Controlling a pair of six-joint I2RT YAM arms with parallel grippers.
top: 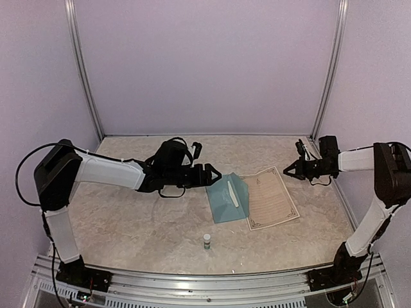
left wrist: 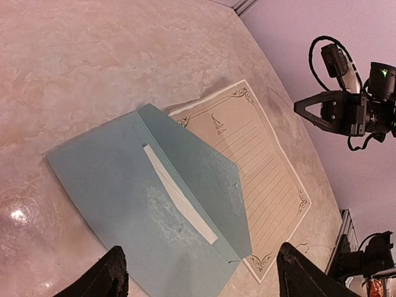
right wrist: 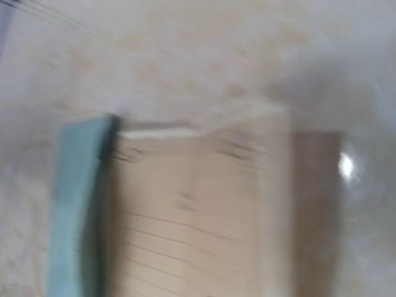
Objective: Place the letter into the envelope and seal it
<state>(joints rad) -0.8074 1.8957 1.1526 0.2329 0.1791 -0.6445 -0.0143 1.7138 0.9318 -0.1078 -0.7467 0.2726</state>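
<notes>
The teal-blue envelope (top: 228,196) lies flat at mid-table with its pointed flap open toward the right, overlapping the left edge of the letter. A white strip runs along the fold. The letter (top: 273,197) is a cream lined sheet with an ornate border, its far right part bent up off the table. My left gripper (top: 217,174) hovers just left of and above the envelope (left wrist: 124,198), open and empty (left wrist: 201,281). My right gripper (top: 286,170) hangs above the letter's far right corner and also shows in the left wrist view (left wrist: 297,106). The right wrist view is blurred and shows the letter (right wrist: 204,210) and an envelope edge (right wrist: 74,204), no fingers.
A small glue stick (top: 207,241) stands upright on the marble-patterned table (top: 128,218), in front of the envelope. Lilac walls with metal corner rails (top: 324,77) close in the back and sides.
</notes>
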